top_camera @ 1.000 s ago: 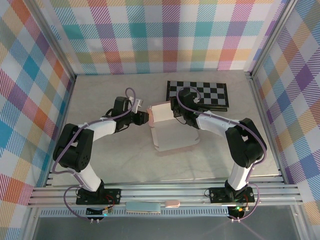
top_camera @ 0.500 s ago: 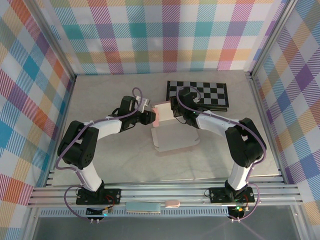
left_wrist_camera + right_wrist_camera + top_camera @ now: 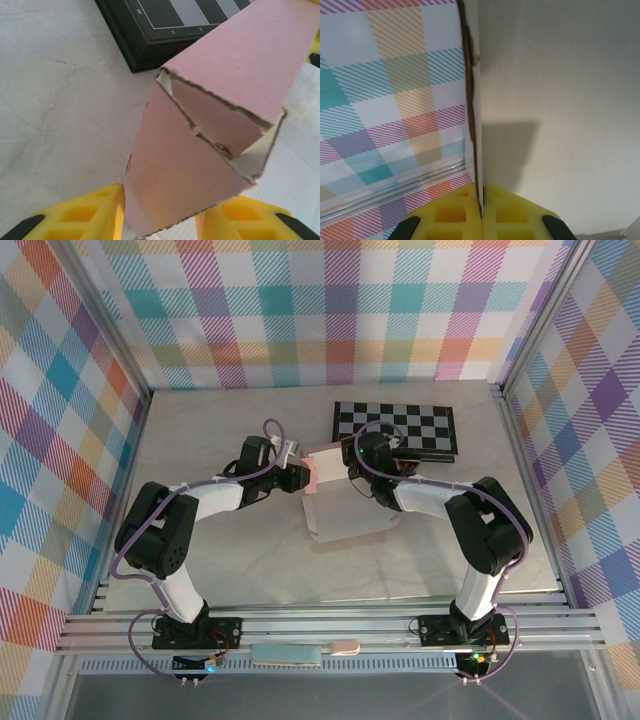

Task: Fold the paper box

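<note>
Your left claw (image 3: 303, 477) has slid in closer to the paper box (image 3: 350, 515) than it was a second ago. The part of the box that stands up now looks thinner from above. Your right arm has also turned.

The paper box sits in the middle of the bench (image 3: 220, 430), between your two claws. It is just in front of the chequered board (image 3: 400, 428). Its near part lies flat on the bench and its far end is lifted up.

In the left wrist view, the pink card is folded over on itself, with a thin gap between the two layers. It comes down between the yellow fingers (image 3: 85, 215), one on each side, but they are not gripping it. So your left claw is still part open around that folded pink part. A corner of the chequered board shows behind it.

In the right wrist view, your right claw (image 3: 481, 192) is squeezed tight together on a thin sheet of the box. You see that sheet from its edge, as a dark line going up from the fingers. The pale side of the card is on the right, and the bright checked wall (image 3: 385, 100) is on the left.
</note>
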Robot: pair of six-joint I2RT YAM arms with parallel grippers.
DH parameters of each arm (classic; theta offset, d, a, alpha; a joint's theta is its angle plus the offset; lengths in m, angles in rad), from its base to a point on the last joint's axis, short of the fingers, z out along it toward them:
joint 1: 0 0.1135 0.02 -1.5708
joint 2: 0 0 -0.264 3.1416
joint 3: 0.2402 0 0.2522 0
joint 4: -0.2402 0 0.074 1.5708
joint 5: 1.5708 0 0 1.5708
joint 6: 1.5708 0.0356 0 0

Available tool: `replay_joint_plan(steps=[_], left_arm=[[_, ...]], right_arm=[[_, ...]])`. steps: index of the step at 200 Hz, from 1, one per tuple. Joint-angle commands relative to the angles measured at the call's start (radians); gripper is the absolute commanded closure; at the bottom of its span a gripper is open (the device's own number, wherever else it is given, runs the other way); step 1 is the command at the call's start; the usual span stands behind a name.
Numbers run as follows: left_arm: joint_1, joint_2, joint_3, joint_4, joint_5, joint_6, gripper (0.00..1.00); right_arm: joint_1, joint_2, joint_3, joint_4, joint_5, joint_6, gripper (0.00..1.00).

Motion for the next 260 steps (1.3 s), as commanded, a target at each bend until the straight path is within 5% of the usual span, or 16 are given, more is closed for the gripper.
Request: replay_joint_plan(steps=[1, 86, 168, 260], left_arm=[[-0.003, -0.028, -0.026, 0.035, -0.039, -0.009, 0.6], [-0.029, -0.039, -0.037, 0.053, -0.06, -0.04, 0.63], [-0.092, -0.034, -0.067, 0.149, -0.288, -0.164, 0.65], [-0.139, -0.013, -0.049, 0.181, -0.394, -0.23, 0.66]], right_arm=[[0.007, -0.01, -0.044, 0.096, -0.014, -0.046, 1.0], [0.009, 0.041, -0.086, 0.237, -0.056, -0.068, 1.0], [0.025, 0.048, -0.102, 0.225, -0.029, -0.031, 1.0], [0.061, 0.045, -0.113, 0.218, 0.039, -0.008, 1.0]])
